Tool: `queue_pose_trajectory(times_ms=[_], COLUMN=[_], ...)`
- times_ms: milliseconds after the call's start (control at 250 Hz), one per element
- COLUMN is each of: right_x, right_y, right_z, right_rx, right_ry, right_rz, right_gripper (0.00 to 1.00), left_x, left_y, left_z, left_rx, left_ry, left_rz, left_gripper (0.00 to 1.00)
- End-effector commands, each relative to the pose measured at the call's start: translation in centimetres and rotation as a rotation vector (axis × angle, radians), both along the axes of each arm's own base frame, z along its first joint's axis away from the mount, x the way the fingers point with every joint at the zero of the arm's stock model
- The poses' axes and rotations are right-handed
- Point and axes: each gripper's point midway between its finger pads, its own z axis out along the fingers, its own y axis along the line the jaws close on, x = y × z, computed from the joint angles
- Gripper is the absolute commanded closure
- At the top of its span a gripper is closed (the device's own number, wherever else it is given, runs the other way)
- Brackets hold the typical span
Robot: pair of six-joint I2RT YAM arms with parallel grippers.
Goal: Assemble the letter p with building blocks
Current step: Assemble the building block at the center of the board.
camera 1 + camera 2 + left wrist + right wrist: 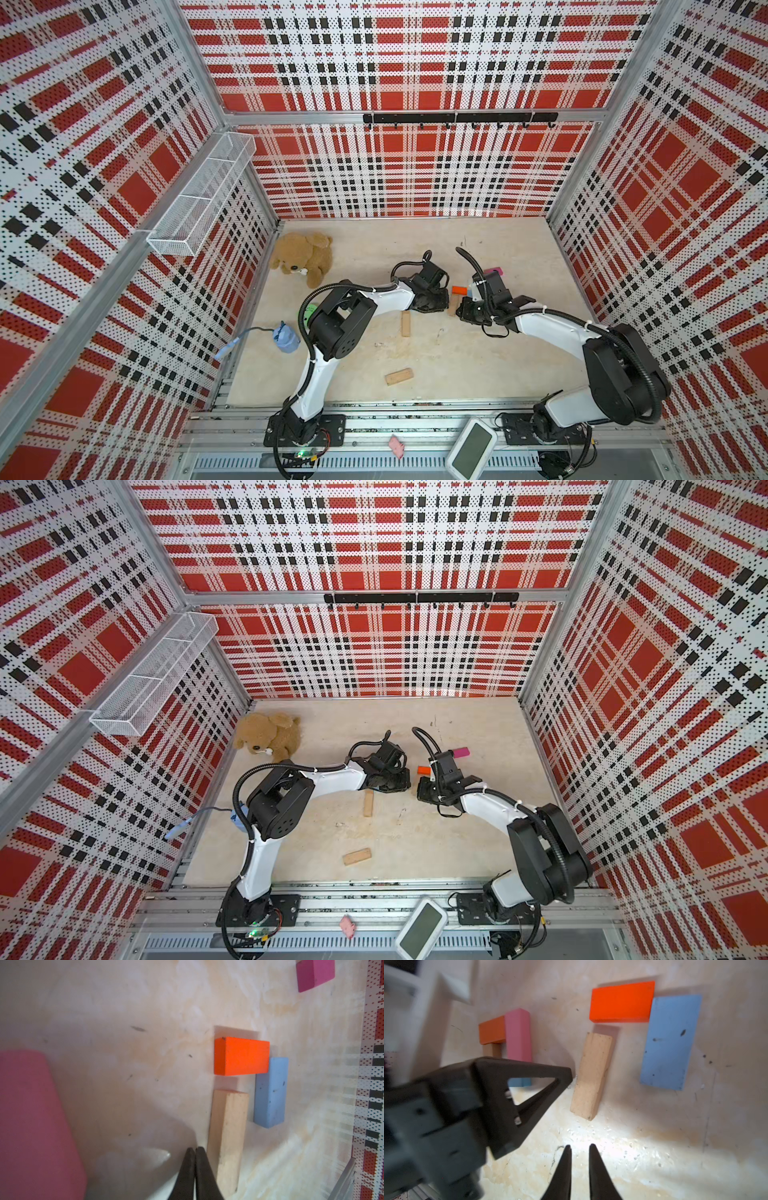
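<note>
The right gripper [579, 1148] hovers low over the bare counter [664, 1157], its fingertips a narrow gap apart with nothing between them. The left gripper [195, 1150] has its tips pressed together, empty, right against the long side of the tan block [227, 1138]; whether they actually touch it I cannot tell. That tan block lies just ahead of both grippers and sits askew, its far end short of the orange block [622, 1002] beyond it and not square to it. The light blue block [671, 1043] lies past the tan one and off to the side, its corner against the orange block's end, so the three read as a cap, one side and a crooked stem. The step in hand looks like straightening, with the closed left gripper serving as a pusher. The next move, I judge, calls for a short sideways nudge that swings the tan block parallel to the blue one and brings its end up under the orange one, the right gripper standing off or acting as a stop on the opposite side. Farther off, beyond the left gripper, a second orange block [492, 1030] and a pink block [518, 1036] stand touching. A magenta block [314, 974] lies well beyond the light blue one. Behind both grippers, toward the arm bases, a loose tan block [405, 323] and another spare tan block [399, 376] lie well apart, likely stock for a longer stem.
</note>
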Motion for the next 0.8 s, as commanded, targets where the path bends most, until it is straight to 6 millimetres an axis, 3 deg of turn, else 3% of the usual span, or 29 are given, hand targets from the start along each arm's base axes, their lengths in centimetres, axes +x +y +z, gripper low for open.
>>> queue_pose_trajectory(times_ms=[0, 212, 684, 796], right_x=[-0.4, -0.2, -0.3, -0.3], right_y=[-0.8, -2.1, -2.4, -2.5], right_z=[0.1, 0.9, 1.6, 1.7], right_rx=[-0.036, -0.058, -0.065, -0.07], right_ry=[-0.018, -0.042, -0.065, -0.069], right_rz=[-0.003, -0.032, -0.032, -0.033], right_gripper=[0.81, 0.79, 0.76, 0.76], left_x=[-0.8, -1.4, -1.9, -1.6], left_y=[0.5, 0.1, -0.9, -0.3], left_z=[0.6, 1.0, 0.8, 0.8], left_rx=[0.019, 0.013, 0.014, 0.031], left_ry=[-0.009, -0.011, -0.012, -0.021], left_rz=[-0.01, -0.027, -0.044, -0.025], left_gripper=[0.92, 0.92, 0.92, 0.92])
